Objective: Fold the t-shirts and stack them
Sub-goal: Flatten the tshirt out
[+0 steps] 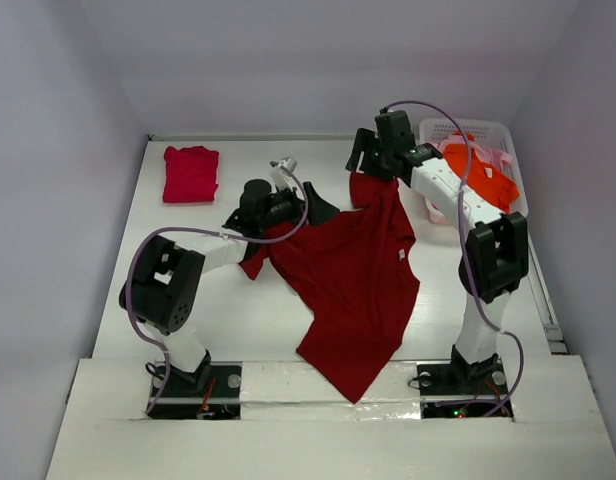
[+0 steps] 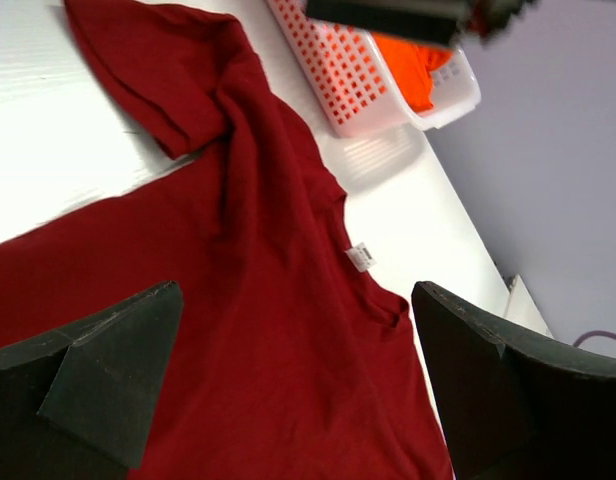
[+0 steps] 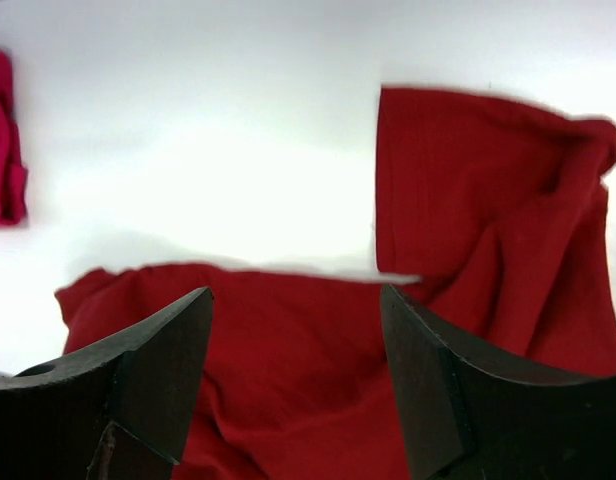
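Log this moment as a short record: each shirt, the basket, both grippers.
dark red t-shirt: unfolded and rumpled, spread mid-table
crimson-pink t-shirt: folded, far left of the table
basket: far right, holds the orange t-shirt
left gripper: open, over the dark red t-shirt near its far edge
right gripper: open, over the same shirt near its far sleeve

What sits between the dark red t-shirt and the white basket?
Only bare table separates dark red t-shirt and basket in the left wrist view; from the top, the right arm crosses above.
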Robot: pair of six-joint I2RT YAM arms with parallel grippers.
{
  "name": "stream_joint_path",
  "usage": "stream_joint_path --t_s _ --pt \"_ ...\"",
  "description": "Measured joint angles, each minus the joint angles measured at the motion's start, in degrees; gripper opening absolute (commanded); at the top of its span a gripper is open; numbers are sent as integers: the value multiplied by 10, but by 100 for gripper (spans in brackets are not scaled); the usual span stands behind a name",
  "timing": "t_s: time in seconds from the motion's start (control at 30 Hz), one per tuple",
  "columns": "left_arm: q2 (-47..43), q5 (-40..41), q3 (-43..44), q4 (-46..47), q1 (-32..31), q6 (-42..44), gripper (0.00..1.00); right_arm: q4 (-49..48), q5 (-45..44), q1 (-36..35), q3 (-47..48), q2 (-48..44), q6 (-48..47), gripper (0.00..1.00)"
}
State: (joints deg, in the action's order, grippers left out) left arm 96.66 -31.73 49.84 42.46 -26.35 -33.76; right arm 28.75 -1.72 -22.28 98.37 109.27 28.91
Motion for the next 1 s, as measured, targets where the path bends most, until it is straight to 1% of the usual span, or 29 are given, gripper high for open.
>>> stream_joint_path --t_s 0.13,0.3,0.5,0.83,1.0 --pt "0 6 1 1 -18 0 99 -10 22 6 28 28 -3 73" --pt "4 10 1 2 -32 -2 99 -12 43 12 37 65 -2 72" --pt "15 9 1 2 -34 -9 99 -10 62 16 56 108 -1 71" --pt "32 2 17 3 -39 -25 99 -14 87 23 55 110 -1 72" --pt "43 -4 17 12 -39 -32 99 -29 103 32 31 110 -1 72"
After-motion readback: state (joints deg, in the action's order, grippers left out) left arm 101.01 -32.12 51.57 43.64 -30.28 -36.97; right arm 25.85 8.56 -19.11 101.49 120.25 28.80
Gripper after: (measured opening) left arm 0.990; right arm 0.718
